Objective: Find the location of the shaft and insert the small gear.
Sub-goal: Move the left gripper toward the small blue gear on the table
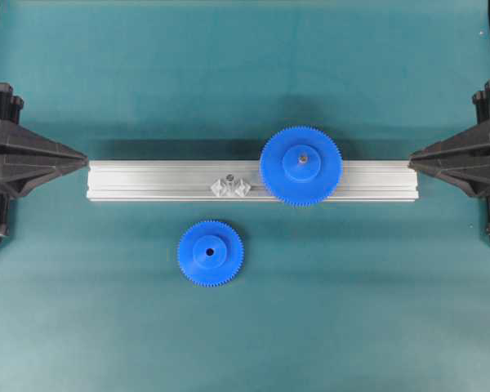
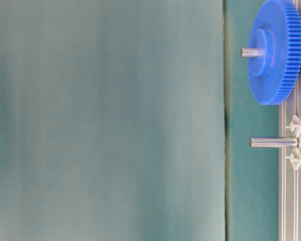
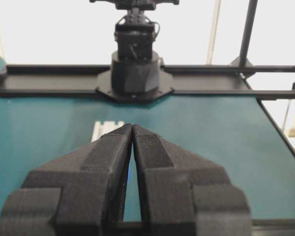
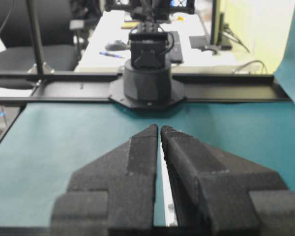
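**Overhead exterior view: small gear flat on the desk, shaft bare on the rail**

Overhead exterior view first: the small gear lies flat on the teal desk, hub up, its dark centre hole showing. It sits just in front of the aluminium rail, apart from it, and touches nothing else. The shaft stands on the rail, up and slightly right of the small gear, flanked by two shiny diamond-shaped pieces. Nothing is on the shaft. In the table-level view, which is turned on its side, the shaft shows as a plain silvery peg sticking out from the rail.

Just right of the shaft on the rail sits the larger gear, mounted on its own grey pin; its teeth overhang both rail edges. Whether its rim touches the nearer diamond piece I cannot tell.

My left pincer rests at the left end of the rail, tip pointing at the rail's end face, well apart from the small gear. In its wrist view the left pincer has its fingers pressed together at the tips, pinching nothing. My right pincer mirrors it at the right end of the rail. In its wrist view the right pincer has its fingers almost meeting, a thin slit between them, and holds nothing.
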`<state>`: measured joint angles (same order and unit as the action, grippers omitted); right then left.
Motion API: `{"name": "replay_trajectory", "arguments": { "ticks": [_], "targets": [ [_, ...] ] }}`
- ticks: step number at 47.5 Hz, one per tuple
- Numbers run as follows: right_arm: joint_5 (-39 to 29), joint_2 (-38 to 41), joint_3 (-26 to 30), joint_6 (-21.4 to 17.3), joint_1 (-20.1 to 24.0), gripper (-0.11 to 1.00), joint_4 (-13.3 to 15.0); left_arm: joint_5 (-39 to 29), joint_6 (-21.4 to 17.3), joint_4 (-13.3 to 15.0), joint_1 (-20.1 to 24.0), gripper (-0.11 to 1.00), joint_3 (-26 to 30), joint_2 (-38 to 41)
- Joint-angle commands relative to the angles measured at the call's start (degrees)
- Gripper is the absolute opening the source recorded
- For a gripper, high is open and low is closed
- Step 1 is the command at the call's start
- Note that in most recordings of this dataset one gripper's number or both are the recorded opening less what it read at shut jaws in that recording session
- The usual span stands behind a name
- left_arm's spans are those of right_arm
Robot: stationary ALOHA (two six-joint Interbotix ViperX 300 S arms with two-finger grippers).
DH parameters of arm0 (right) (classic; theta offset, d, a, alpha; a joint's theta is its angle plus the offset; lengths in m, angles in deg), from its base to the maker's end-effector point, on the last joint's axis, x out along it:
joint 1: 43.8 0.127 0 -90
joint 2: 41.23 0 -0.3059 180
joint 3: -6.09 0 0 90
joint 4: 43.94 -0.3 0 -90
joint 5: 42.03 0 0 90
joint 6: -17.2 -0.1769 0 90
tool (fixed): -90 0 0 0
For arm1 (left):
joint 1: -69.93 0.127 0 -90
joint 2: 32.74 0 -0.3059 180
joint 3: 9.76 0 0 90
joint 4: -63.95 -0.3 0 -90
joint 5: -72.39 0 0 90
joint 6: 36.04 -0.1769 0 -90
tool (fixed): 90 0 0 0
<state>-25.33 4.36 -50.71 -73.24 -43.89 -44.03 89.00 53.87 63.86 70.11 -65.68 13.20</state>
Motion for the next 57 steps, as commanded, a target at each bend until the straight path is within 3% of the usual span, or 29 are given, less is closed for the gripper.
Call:
{"name": "replay_trajectory", "arguments": {
  "ticks": [1, 4, 9, 23, 57],
  "targets": [
    [0.0, 0.7, 0.7, -0.09, 0.35, 0.16, -0.44, 0.18, 1.85, -0.53, -1.23, 0.11, 1.05, 1.58],
    [-1.41, 0.44, 0.53, -0.35, 0.35, 0.1, -1.23, -0.35, 2.9, -0.53, -1.32, 0.12, 1.05, 2.37],
    [-6.15, -0.09, 0.7, -1.58, 0.35, 0.01, -1.49, -1.67, 4.48, -0.62, -1.23, 0.01, 1.32, 3.78],
    [-15.38, -0.7, 0.7, -6.33, 0.35, 0.01, -1.49, -8.96, 4.57, -0.7, -1.93, 0.0, 6.33, 10.46],
    [-19.78, -0.7, -0.44, -6.77, -0.79, 0.01, -1.49, -23.03, 4.48, -0.97, -4.75, 0.0, 19.25, 34.19]
  ]
}}
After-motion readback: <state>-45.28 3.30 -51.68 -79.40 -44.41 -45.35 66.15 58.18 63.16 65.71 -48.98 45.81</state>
